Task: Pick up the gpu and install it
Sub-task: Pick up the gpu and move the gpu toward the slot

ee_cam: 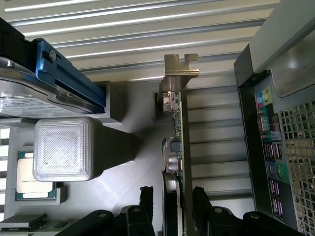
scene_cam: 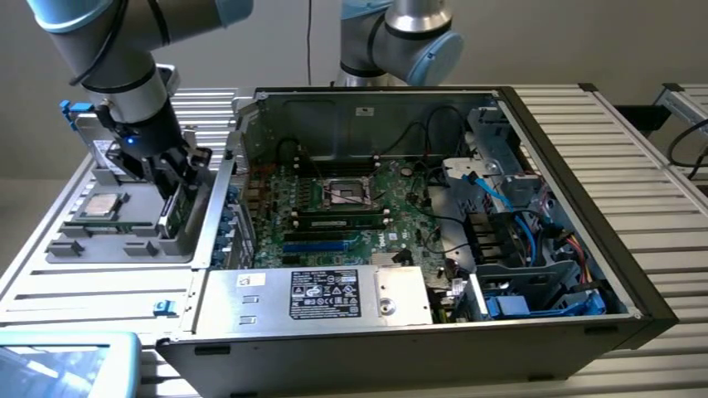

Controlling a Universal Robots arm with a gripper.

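While the gpu (ee_cam: 176,128) stands on edge in the grey holder (scene_cam: 111,245) beside the computer case (scene_cam: 443,344), my gripper (ee_cam: 173,192) straddles it, jaws part open. I judge I should stay centred and close squarely on both faces.

The gripper (ee_cam: 172,192) points downward, jaws part open.

No text can be read. Black label (scene_cam: 325,294) on the silver power supply (scene_cam: 249,305), lower centre of the exterior view: white print and marks, too small to read. Processor (ee_cam: 33,178) markings in the wrist view are likewise unreadable.
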